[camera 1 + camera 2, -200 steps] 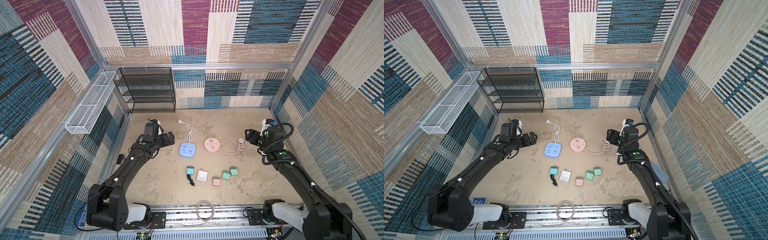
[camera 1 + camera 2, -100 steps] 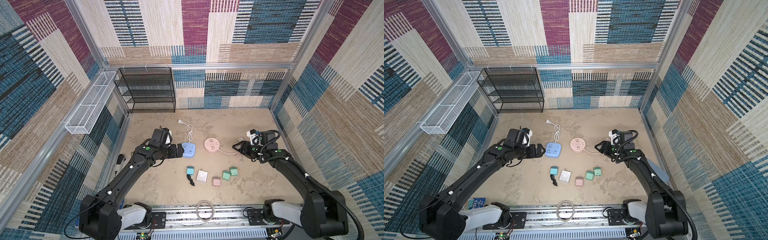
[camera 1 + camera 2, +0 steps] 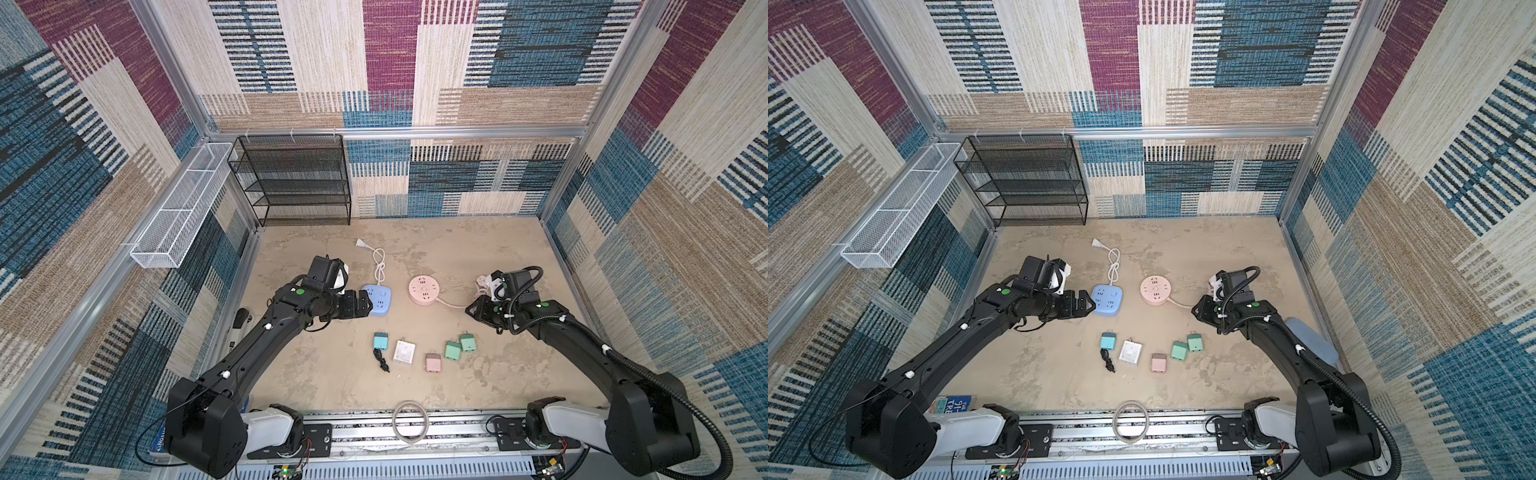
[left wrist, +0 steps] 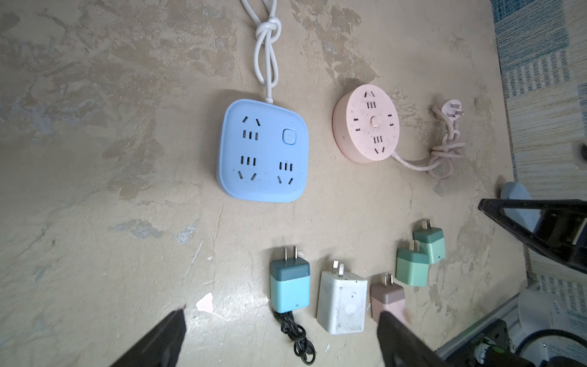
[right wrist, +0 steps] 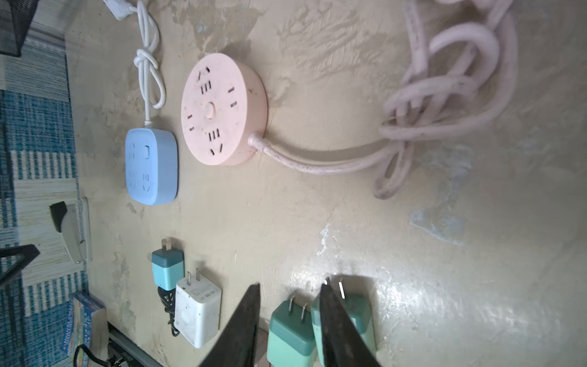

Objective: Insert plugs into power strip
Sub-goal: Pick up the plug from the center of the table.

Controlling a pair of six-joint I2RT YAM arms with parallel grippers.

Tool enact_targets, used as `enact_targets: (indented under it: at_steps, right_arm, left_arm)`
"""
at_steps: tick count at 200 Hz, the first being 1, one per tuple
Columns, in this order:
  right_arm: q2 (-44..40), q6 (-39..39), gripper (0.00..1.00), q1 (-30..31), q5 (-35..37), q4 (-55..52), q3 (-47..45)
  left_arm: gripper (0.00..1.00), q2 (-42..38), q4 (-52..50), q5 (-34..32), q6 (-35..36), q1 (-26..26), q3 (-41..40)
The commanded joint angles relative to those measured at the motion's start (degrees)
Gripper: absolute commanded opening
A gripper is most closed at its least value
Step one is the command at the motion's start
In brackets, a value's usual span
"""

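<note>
Even bright light, glare on the floor (image 5: 397,302), nearby pink cord (image 5: 444,79) blurred.

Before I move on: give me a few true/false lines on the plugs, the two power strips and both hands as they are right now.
1. The teal plug, white plug, pink plug and both green plugs lie loose, none in a socket. True.
2. The blue power strip is round. False: it is square with rounded corners; the pink power strip is the round one.
3. The left hand is open and empty. True.
4. The right hand grips a green plug. False: its fingers stand apart with nothing between them.
5. The white plug has a black cord. False: the black cord belongs to the teal plug.
</note>
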Motion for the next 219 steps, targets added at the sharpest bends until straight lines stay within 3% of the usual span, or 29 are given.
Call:
enact_targets:
  at_steps: [1, 50, 65, 118, 132, 207, 219]
  right_arm:
    - [-0.1, 0.8, 0.37, 1.4, 5.0, -2.4, 0.9]
    - [-0.6, 3.9, 0.38, 8.9, 11.2, -7.3, 1.4]
    - [-1.3, 5.0, 0.19, 10.6, 12.3, -8.2, 1.2]
    - [-2.5, 7.0, 0.12, 12.2, 12.7, -8.9, -0.2]
    - [-2.5, 7.1, 0.00, 12.5, 13.0, -9.5, -0.6]
    - [-2.2, 8.2, 0.00, 13.5, 17.6, -12.6, -0.2]
    - [-2.0, 8.0, 0.22, 13.7, 18.1, -12.9, -0.2]
  left_arm:
    - [0.99, 0.1, -0.9, 2.3, 1.2, -0.1, 0.4]
    - [0.99, 0.5, -2.8, 2.2, 1.5, -0.9, 0.3]
    - [0.98, 0.3, -2.9, 1.9, 1.4, -1.3, 0.2]
    - [0.98, 0.2, -3.0, 1.7, 1.5, -1.8, 0.3]
    - [0.98, 0.3, -3.0, 1.6, 1.4, -1.9, 0.2]
    - [0.98, 2.1, -3.3, -0.5, 1.5, -3.3, 0.4]
    - [0.98, 2.7, -3.6, -0.9, 1.6, -3.7, 0.8]
